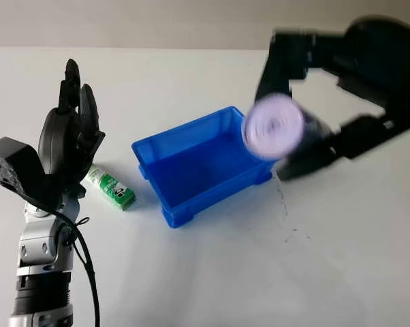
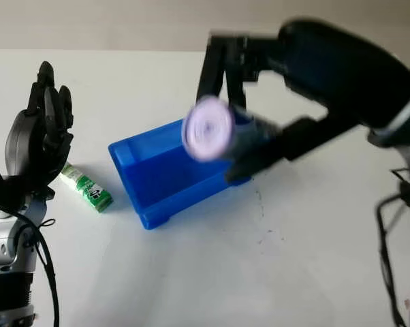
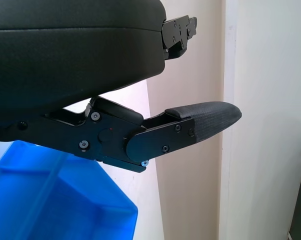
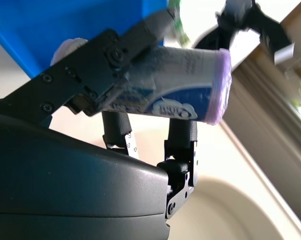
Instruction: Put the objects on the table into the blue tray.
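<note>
The blue tray (image 1: 198,163) sits mid-table with nothing visible inside. My right hand (image 1: 307,143) hangs over the tray's right end, shut on a cylindrical container with a purple lid (image 1: 273,127); its white and blue label shows on the container (image 4: 170,85) in the right wrist view, pinched between the fingers (image 4: 115,45). A small green and white packet (image 1: 109,187) lies on the table left of the tray. My left hand (image 1: 72,129) is raised upright beside that packet, open, holding nothing.
The white table (image 1: 259,272) spreads wide in front of the tray and to its right. Cables (image 1: 82,252) trail along my left arm at the lower left.
</note>
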